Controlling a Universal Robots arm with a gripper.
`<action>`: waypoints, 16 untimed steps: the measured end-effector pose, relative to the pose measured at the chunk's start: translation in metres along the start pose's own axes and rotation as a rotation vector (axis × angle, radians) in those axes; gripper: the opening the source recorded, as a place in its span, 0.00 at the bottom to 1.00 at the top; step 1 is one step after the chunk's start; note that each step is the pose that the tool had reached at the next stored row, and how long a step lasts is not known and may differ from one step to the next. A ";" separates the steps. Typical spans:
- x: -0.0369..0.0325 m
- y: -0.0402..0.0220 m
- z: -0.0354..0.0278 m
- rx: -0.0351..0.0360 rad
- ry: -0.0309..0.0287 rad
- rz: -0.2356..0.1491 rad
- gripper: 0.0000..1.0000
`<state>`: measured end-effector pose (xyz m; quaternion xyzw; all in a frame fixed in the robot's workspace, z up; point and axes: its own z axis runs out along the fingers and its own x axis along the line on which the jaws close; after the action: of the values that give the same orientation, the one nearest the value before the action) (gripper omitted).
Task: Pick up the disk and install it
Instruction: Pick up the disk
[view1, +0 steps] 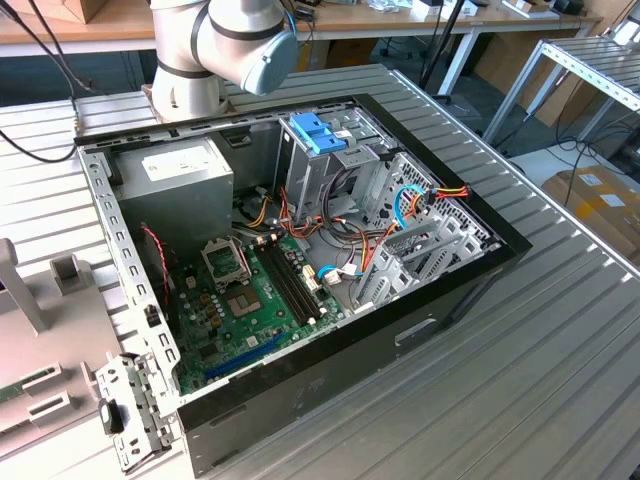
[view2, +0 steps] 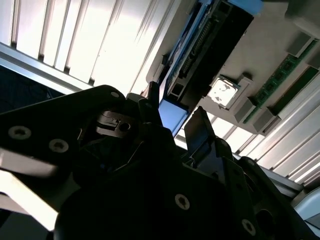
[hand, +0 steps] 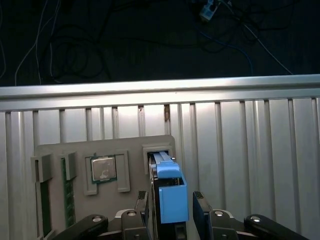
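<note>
Nearest, in the first wrist view: gripper with jaws apart, straddling the disk, one finger close beside it, the other just clear. Not clamped. Disk on edge, blue side piece toward the fingers, far end sunk in a slot of a grey holder. Beside it on the holder, a chip and a green memory stick. Beyond, slatted table, then dark floor with cables.

Same straddle from a low slant in the second wrist view: a finger either side of the blue end, black disk body running away past them.

From the exterior view instead: open case on the table, with motherboard, power supply, drive cage topped by a blue latch, and, farthest, the arm.
</note>
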<state>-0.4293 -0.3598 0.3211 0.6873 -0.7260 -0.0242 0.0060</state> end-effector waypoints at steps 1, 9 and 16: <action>0.0000 0.0003 0.0006 0.0000 0.0000 0.000 0.48; 0.0003 0.0022 0.0063 -0.0001 0.0001 -0.003 0.48; 0.0005 0.0032 0.0110 -0.0001 0.0002 -0.004 0.48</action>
<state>-0.4330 -0.3598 0.3103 0.6888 -0.7245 -0.0242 0.0060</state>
